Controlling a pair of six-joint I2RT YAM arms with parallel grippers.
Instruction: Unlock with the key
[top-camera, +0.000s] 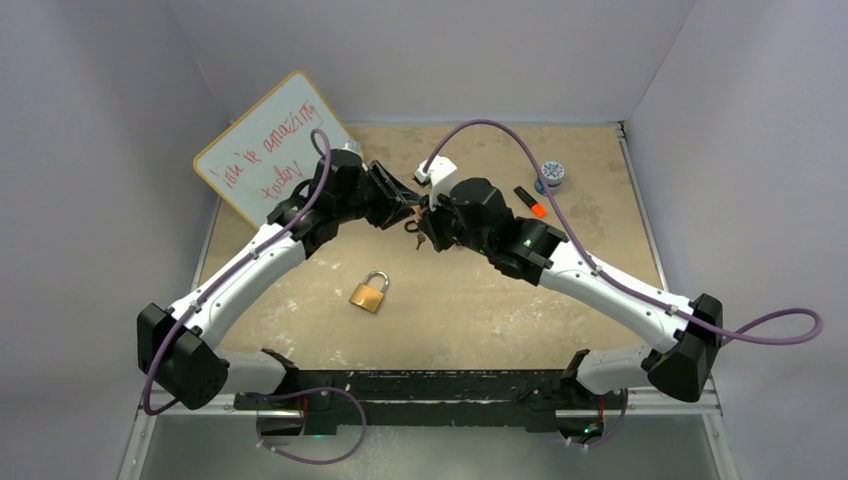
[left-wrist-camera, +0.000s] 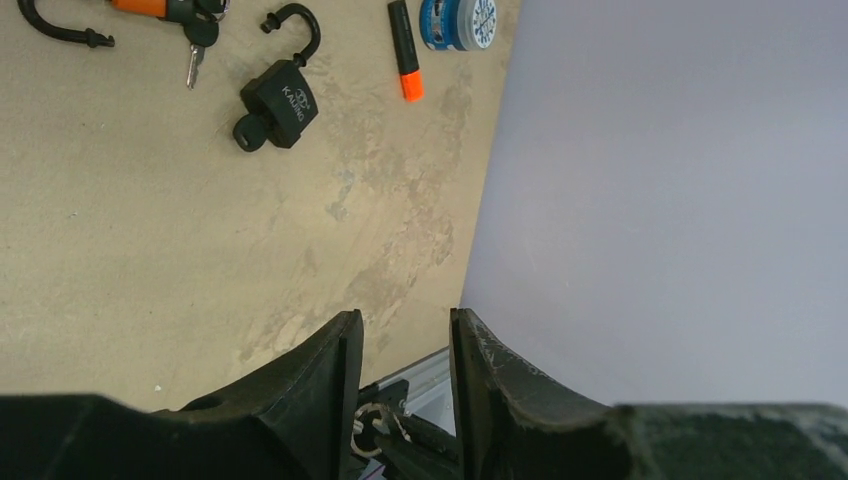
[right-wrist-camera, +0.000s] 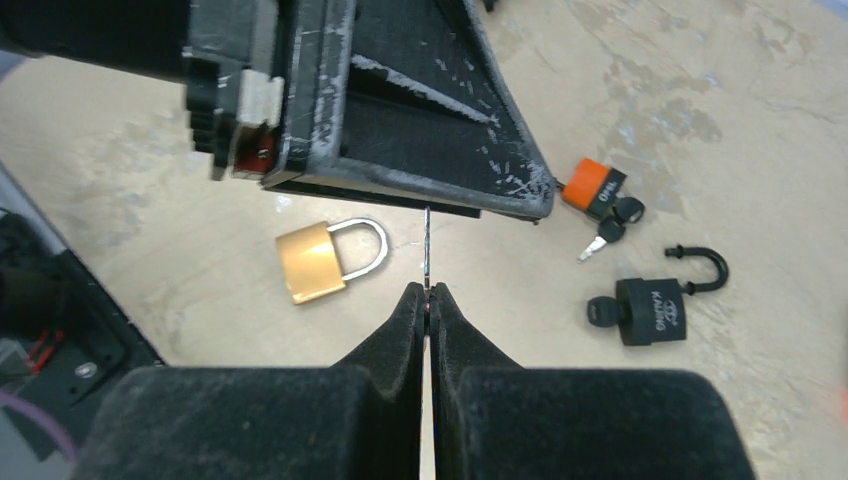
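Observation:
My right gripper (right-wrist-camera: 427, 290) is shut on a thin metal key (right-wrist-camera: 427, 245), seen edge-on and sticking out past the fingertips. The key's tip reaches the lower edge of my left gripper (right-wrist-camera: 400, 130), which hovers just above it. In the left wrist view the left gripper (left-wrist-camera: 404, 315) stands open, with nothing between its fingertips. Both grippers meet in the air above the table's middle, left (top-camera: 405, 205) and right (top-camera: 425, 225). A brass padlock (top-camera: 369, 293) (right-wrist-camera: 320, 258) lies flat on the table below them with its shackle closed, apart from both grippers.
A black padlock (right-wrist-camera: 650, 310) (left-wrist-camera: 280, 100) with an open shackle and a key in it lies nearby. Beside it is an orange lock body with keys (right-wrist-camera: 590, 188). An orange marker (top-camera: 530, 203), a round blue tin (top-camera: 551, 173) and a whiteboard (top-camera: 265, 150) stand at the back. Walls enclose three sides.

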